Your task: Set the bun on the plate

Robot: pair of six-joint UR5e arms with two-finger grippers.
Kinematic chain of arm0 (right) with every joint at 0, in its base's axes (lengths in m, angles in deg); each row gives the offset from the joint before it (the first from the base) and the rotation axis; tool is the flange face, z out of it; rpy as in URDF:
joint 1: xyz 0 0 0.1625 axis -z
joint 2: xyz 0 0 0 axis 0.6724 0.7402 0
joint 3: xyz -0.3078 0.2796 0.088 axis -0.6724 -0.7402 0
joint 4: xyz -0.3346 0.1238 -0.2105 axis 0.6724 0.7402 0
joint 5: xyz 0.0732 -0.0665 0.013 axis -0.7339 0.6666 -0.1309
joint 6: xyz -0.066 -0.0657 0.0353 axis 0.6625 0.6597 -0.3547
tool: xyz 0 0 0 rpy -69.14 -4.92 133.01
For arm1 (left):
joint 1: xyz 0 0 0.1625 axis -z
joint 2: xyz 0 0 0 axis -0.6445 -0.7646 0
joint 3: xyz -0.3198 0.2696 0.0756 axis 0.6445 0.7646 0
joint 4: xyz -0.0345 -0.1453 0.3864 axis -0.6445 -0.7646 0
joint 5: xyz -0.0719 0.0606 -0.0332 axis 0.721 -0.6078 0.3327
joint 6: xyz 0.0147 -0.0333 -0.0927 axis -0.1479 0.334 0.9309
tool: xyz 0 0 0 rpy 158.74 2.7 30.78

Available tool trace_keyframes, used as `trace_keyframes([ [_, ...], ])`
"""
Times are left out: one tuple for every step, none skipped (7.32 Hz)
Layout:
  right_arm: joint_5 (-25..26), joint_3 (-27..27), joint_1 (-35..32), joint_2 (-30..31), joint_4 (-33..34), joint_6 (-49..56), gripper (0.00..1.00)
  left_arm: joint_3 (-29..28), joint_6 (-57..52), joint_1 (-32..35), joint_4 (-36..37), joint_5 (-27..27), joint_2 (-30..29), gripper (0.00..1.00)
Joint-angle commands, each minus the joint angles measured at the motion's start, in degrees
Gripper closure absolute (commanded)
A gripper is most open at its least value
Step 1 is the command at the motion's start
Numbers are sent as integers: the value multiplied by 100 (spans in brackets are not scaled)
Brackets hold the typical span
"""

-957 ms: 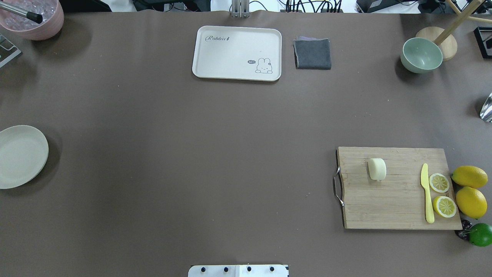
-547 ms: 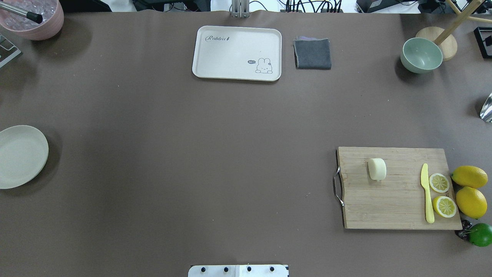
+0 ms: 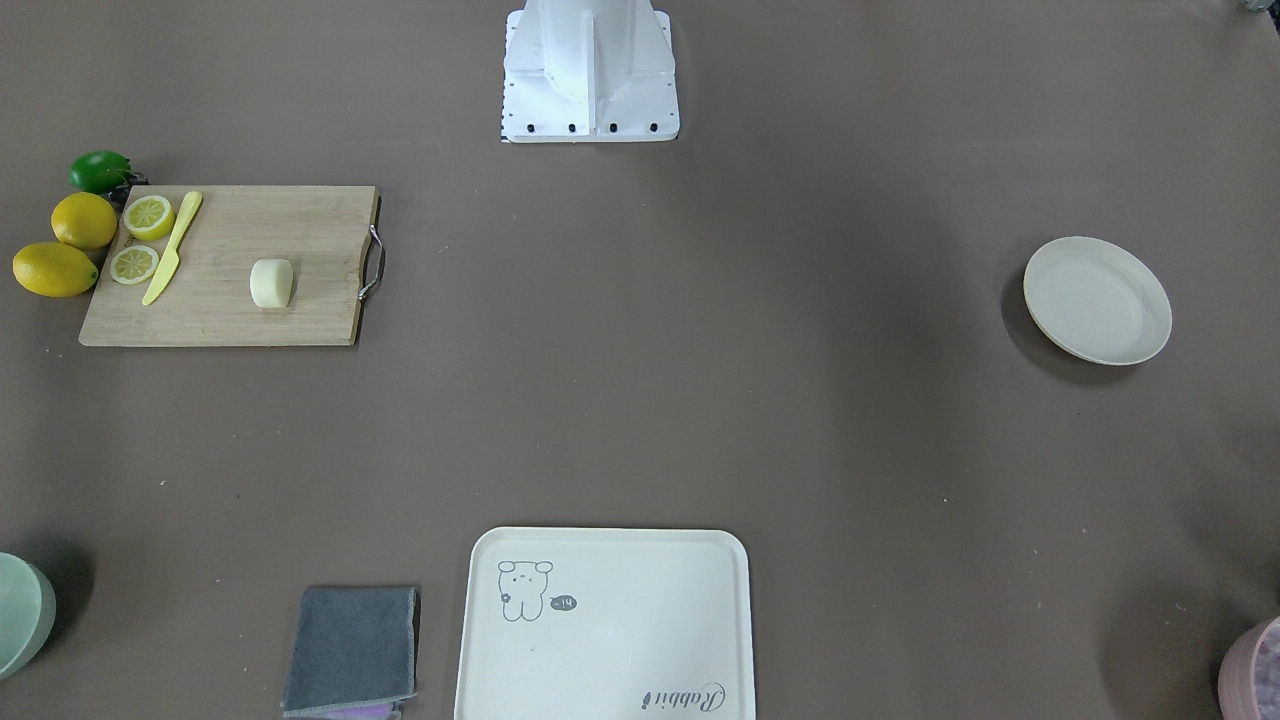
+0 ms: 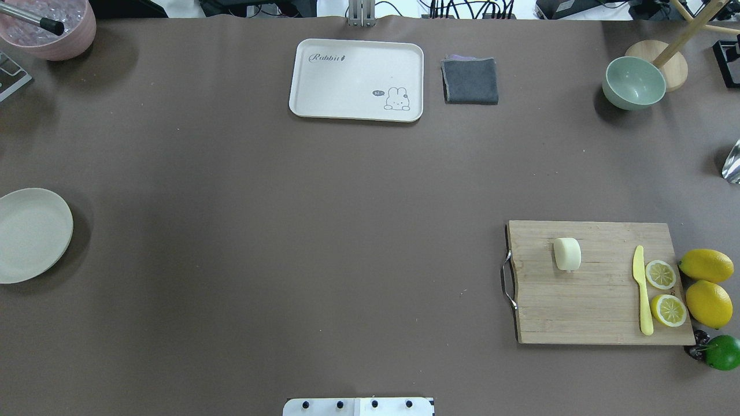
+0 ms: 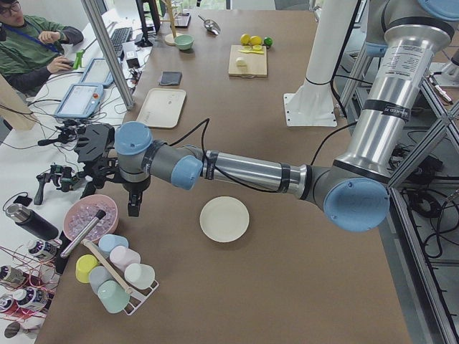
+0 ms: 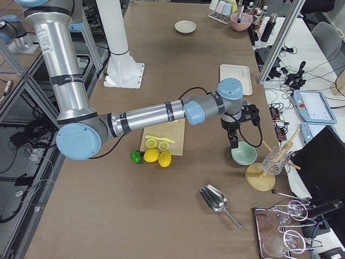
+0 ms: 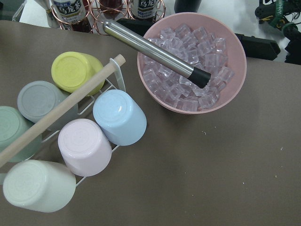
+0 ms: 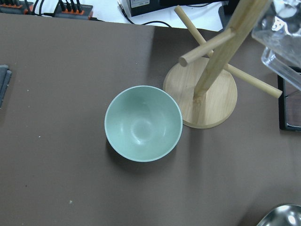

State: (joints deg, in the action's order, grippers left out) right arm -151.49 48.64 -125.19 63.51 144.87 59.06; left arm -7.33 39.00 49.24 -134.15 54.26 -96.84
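Front-facing: bun (image 3: pixel 271 283) lying on the cutting board (image 3: pixel 300 225), nearer its handle end, apart from the knife (image 3: pixel 172 248) and lemon halves (image 3: pixel 148 216) at the other end. Plate (image 3: pixel 1097 300) bare, well apart from the board, far across the counter (image 3: pixel 640 400).

Overhead: bun again on the board; plate cut off by the frame edge, lime (image 4: pixel 722 352) off the board's corner also clipped.

Exterior left: left pincer (image 5: pixel 134 206) far from the board, hanging beside a pink ice bowl (image 5: pixel 92 215); small and dark, cannot tell whether wide or narrow. Bun a mere pale speck on the distant board.

Exterior right: right pincer (image 6: pixel 233 144) just past the board, above a green bowl (image 6: pixel 243 154); spread impossible to tell. Board largely hidden behind the near arm, bun hidden.

Wrist views: ice bowl with upturned cups (image 7: pixel 120 117); green bowl beside a wooden stand (image 8: pixel 207 94).
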Motion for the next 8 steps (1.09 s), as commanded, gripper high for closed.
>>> trace_keyframes([
  [0, 167, 259, -171, 25, -13, 0, 84, -3, -347, -237, 21, 291, 2],
  [-17, 282, 313, -181, -1, -13, 0, 102, -3, -411, -551, 13, 546, 2],
  [-139, 405, 314, -172, -1, -13, 0, 180, -12, -612, -807, 21, 966, 2],
  [-192, 528, 314, -172, -1, -13, 0, 120, -99, -883, -1201, 13, 1293, 2],
  [-184, 529, 314, -189, -1, -13, 0, 102, -422, -1164, -1248, 13, 1339, 2],
  [-184, 537, 323, -163, -10, -13, 0, 93, -617, -1315, -1275, -5, 1540, 2],
  [-167, 538, 323, -137, -10, -4, 0, -3, -1271, -1386, -1275, -5, 1672, 2],
  [-158, 546, 331, -128, -18, -4, 0, -65, -1852, -1387, -1266, 12, 1891, 2],
])
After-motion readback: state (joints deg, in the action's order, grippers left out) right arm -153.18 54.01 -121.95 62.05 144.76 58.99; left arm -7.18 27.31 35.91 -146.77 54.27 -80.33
